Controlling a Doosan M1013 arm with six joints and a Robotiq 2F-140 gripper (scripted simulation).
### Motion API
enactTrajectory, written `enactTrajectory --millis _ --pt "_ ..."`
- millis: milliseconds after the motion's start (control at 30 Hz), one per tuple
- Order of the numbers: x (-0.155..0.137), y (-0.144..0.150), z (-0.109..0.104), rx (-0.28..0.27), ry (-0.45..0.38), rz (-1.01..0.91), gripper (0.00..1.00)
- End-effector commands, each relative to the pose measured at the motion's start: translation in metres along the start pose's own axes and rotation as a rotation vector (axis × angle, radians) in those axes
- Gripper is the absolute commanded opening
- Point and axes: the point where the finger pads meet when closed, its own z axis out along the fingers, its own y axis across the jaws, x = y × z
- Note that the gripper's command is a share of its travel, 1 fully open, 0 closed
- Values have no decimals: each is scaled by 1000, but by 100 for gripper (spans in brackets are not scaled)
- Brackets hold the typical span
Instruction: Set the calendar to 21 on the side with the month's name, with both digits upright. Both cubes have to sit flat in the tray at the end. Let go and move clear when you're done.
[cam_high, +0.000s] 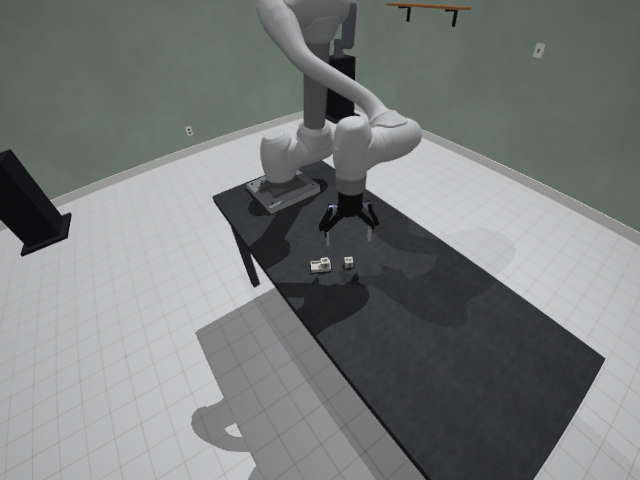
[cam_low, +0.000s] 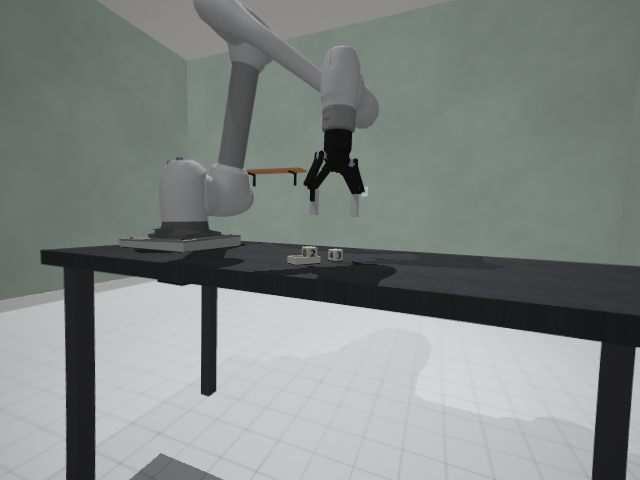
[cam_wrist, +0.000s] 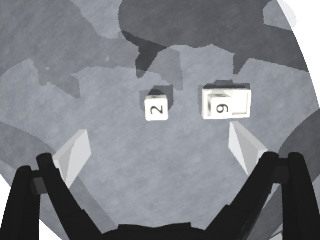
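Note:
My gripper (cam_high: 348, 241) (cam_low: 333, 213) (cam_wrist: 158, 139) is wide open and empty, high above the table. Between and below its fingers, a loose white cube (cam_high: 348, 262) (cam_low: 335, 254) (cam_wrist: 156, 108) lies flat on the table beside the tray; its top shows a 2, turned sideways in the wrist view, and the exterior view shows a 4 and a 3 on its sides. The other cube (cam_high: 324, 262) (cam_low: 309, 252) (cam_wrist: 222, 108) sits in one end of the white tray (cam_high: 314, 269) (cam_low: 296, 260) (cam_wrist: 248, 102), with 9 or 6 on top and 0 and 2 on its sides. No month's name is readable.
The dark table (cam_high: 465, 372) (cam_low: 465, 284) carries the arm's base plate (cam_high: 289, 198) (cam_low: 180, 245) at its far end. In the wrist view the tray's right end holds no cube. The loose cube and tray stand a small gap apart.

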Motion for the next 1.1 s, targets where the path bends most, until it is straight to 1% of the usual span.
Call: enactTrajectory --millis 0,967,1067 --pt "1 -5 -5 7 4 -1 100" --pt "1 -5 -5 7 4 0 100" --pt "1 -5 -4 7 4 36 100"
